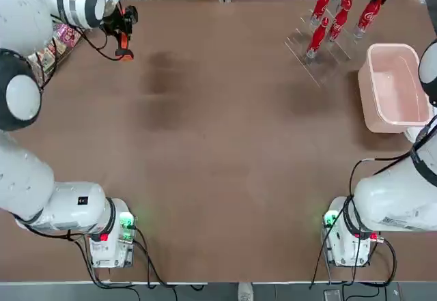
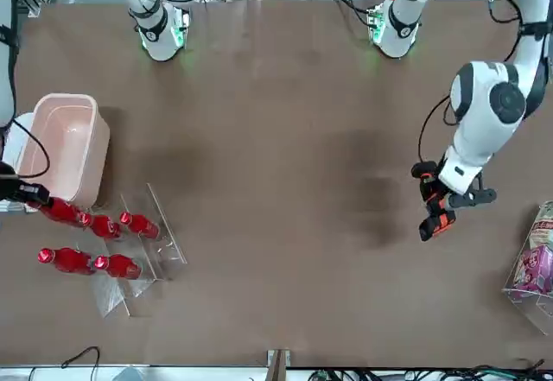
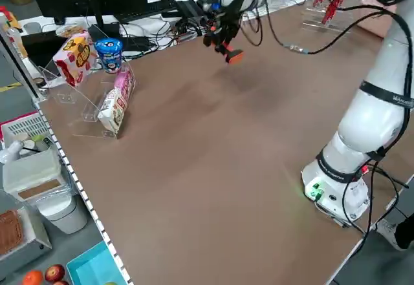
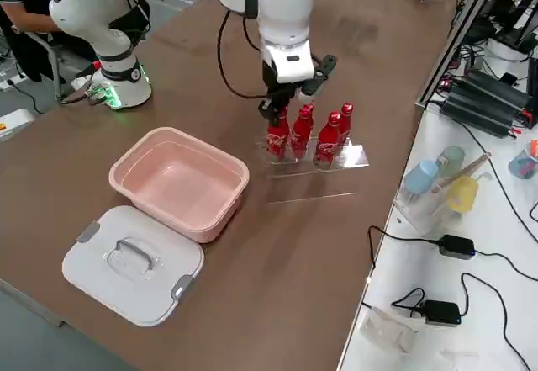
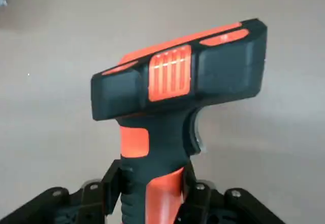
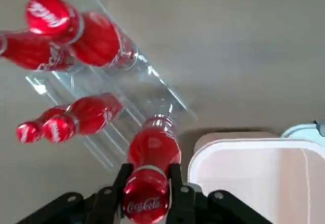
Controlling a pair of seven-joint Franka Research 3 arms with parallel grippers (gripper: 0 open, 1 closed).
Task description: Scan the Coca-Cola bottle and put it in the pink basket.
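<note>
At one o'clock on the table, the right gripper (image 6: 147,196) is clamped on the neck of the Coca-Cola bottle (image 6: 151,165) at the clear rack (image 6: 127,99), beside the pink basket (image 1: 394,88). At eleven o'clock the left gripper (image 5: 152,193) clasps the scanner (image 5: 177,82). Best to lift straight up, clearing neighbouring bottles, then present the label squarely to the scanner's window.

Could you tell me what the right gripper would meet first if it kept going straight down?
The right gripper points downward, closed on a Coca-Cola bottle; that bottle's base would probably meet the clear rack first.
</note>
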